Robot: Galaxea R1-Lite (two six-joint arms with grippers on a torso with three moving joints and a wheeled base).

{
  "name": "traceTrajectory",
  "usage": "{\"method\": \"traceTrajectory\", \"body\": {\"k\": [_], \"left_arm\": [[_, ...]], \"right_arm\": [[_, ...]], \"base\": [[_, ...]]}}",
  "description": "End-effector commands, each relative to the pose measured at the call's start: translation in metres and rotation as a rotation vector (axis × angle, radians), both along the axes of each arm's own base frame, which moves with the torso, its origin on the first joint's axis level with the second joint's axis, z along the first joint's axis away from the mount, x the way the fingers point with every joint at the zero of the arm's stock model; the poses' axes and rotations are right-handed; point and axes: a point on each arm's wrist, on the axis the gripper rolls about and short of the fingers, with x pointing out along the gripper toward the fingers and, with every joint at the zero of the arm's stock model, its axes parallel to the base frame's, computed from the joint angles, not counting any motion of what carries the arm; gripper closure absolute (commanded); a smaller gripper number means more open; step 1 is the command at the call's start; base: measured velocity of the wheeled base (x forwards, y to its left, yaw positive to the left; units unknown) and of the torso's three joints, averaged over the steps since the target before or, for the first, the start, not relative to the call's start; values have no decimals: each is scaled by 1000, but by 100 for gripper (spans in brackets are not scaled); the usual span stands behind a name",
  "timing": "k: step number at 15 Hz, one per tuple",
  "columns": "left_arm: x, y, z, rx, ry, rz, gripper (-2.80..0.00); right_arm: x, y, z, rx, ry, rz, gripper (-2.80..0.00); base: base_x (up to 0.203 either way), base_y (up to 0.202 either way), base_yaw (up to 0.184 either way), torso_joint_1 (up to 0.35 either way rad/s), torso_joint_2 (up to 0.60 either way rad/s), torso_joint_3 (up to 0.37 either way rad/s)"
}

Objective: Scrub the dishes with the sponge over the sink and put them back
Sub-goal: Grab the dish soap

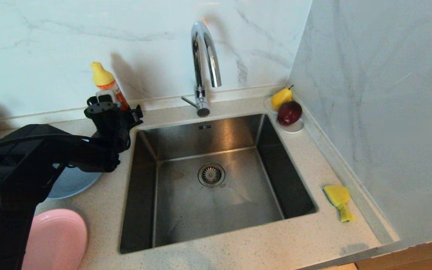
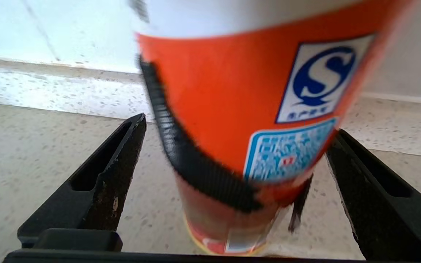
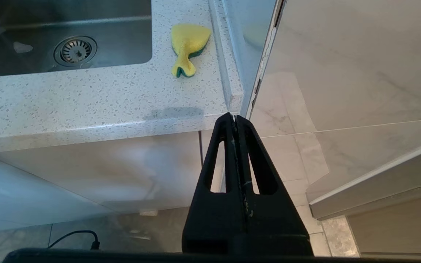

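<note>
left gripper (image 2: 232,164): jaws wide open, straddling the orange bottle (image 2: 254,109) at the sink's 10 o'clock; contact unclear, no squeeze visible
right gripper (image 3: 235,118): fingers pressed together, empty, parked above counter height, just past the edge
sponge (image 1: 339,200): on the counter (image 1: 238,247), sink's 4 o'clock, near the wall
blue plate (image 1: 71,183): sink's 9 o'clock, partly under the left arm
pink plate (image 1: 56,240): sink's 8 o'clock
sink (image 1: 186,210): nothing in it
bowl: not seen
</note>
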Motion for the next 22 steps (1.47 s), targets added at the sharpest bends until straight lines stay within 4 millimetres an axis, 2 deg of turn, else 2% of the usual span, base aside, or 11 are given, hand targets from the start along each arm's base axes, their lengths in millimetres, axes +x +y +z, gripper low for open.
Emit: {"method": "traceTrajectory", "body": {"k": [1, 8, 13, 14, 22], "left_arm": [[9, -1, -1, 0, -15, 2, -280], [21, -4, 8, 1, -21, -4, -280], [26, -4, 4, 1, -21, -1, -280], [26, -4, 4, -1, -20, 11, 0], [29, -4, -3, 6, -11, 21, 0]], "right_arm": [[0, 0, 0, 0, -1, 0, 0], [0, 0, 0, 0, -1, 0, 0], [0, 0, 0, 0, -1, 0, 0], [0, 0, 0, 0, -1, 0, 0], [0, 0, 0, 0, -1, 0, 0]], "base": [[0, 0, 0, 0, 0, 0], [0, 0, 0, 0, 0, 0], [0, 0, 0, 0, 0, 0], [0, 0, 0, 0, 0, 0], [0, 0, 0, 0, 0, 0]]}}
